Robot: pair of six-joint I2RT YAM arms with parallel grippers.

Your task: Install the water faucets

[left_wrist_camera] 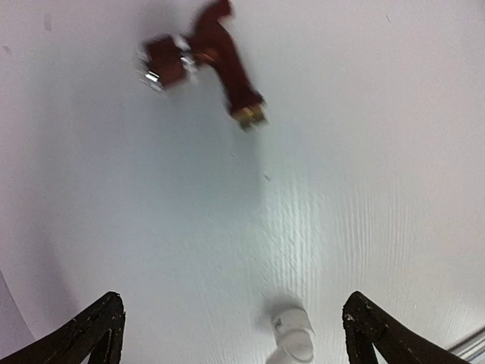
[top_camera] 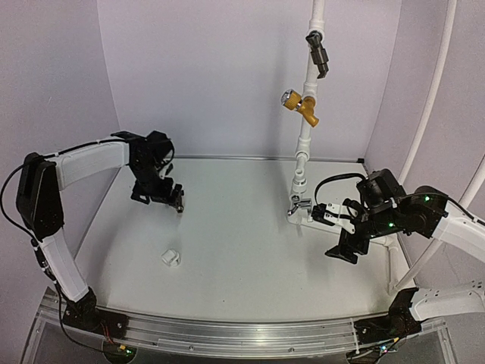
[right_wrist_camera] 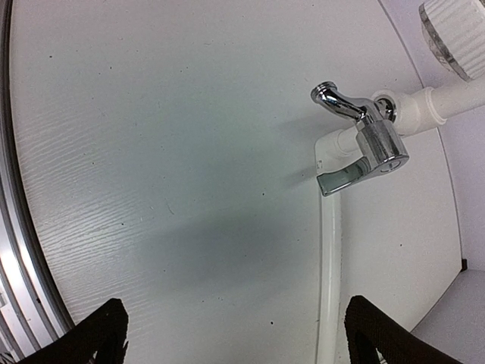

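Bright even light, motion-blurred faucet (left_wrist_camera: 220, 61)

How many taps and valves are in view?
4: black valve high on the pipe, yellow valve below it, chrome tap at its foot, reddish-brown tap loose on the table. More may be hidden.

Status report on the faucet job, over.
Left gripper open, empty. Right gripper open, empty, by the chrome tap. Red-brown faucet ungripped, not installed. White elbow loose on table.

Pale lilac walls (top_camera: 227, 76) enclose a white table (top_camera: 242, 235) (faintly wood-grained).
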